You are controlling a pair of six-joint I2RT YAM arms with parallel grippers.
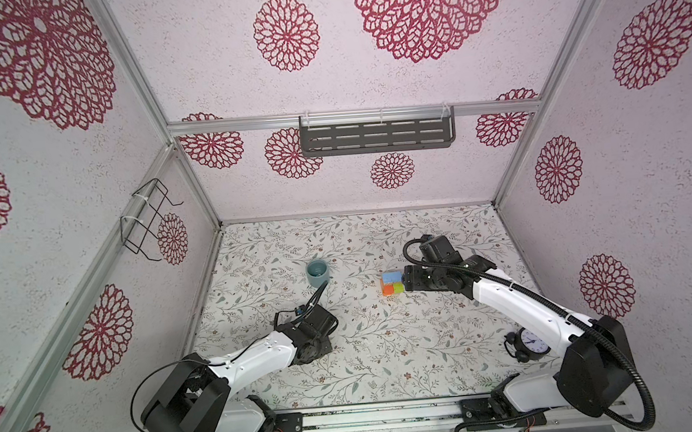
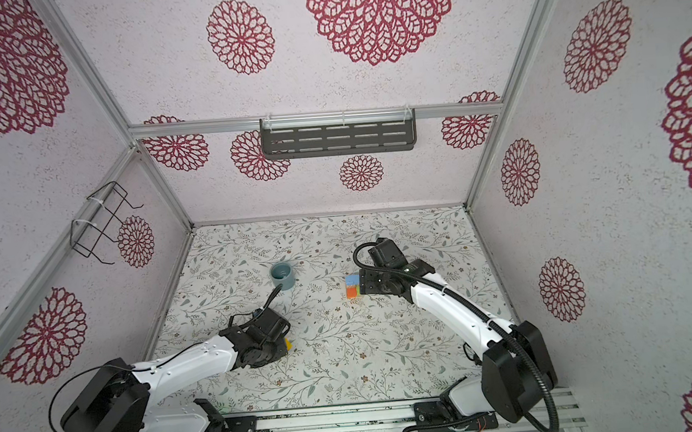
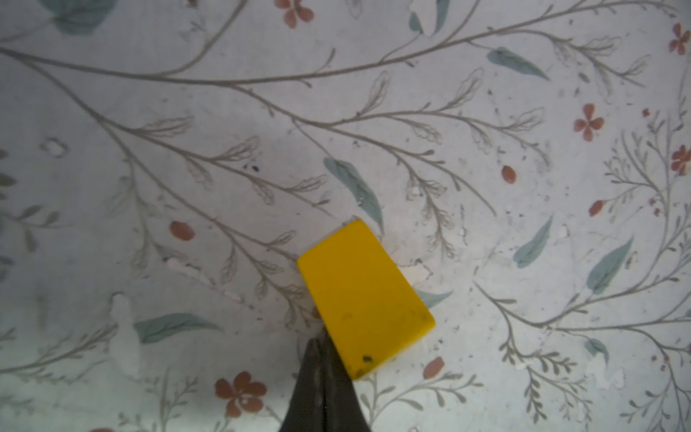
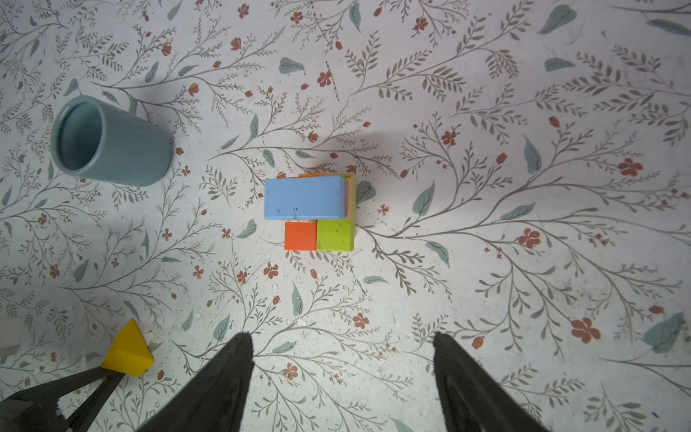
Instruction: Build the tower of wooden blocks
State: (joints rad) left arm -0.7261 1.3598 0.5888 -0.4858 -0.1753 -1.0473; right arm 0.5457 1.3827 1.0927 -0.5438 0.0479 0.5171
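Beside the yellow block (image 3: 364, 295), left pincer (image 3: 321, 342) closed tight, empty — right pincer (image 4: 342, 338) agape, empty, clear of tower (image 4: 304, 198).

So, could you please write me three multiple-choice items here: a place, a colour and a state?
1. In a top view, the teal cup stands: A) left of the tower; B) on the tower; C) right of the tower.
2. The tower's top block is: A) pink; B) blue; C) black.
3. The right gripper is: A) shut on a block; B) open; C) shut, empty.
Answers: A, it stands apart on that side; B, the right wrist view shows its blue face; B, its jaws stand wide apart.
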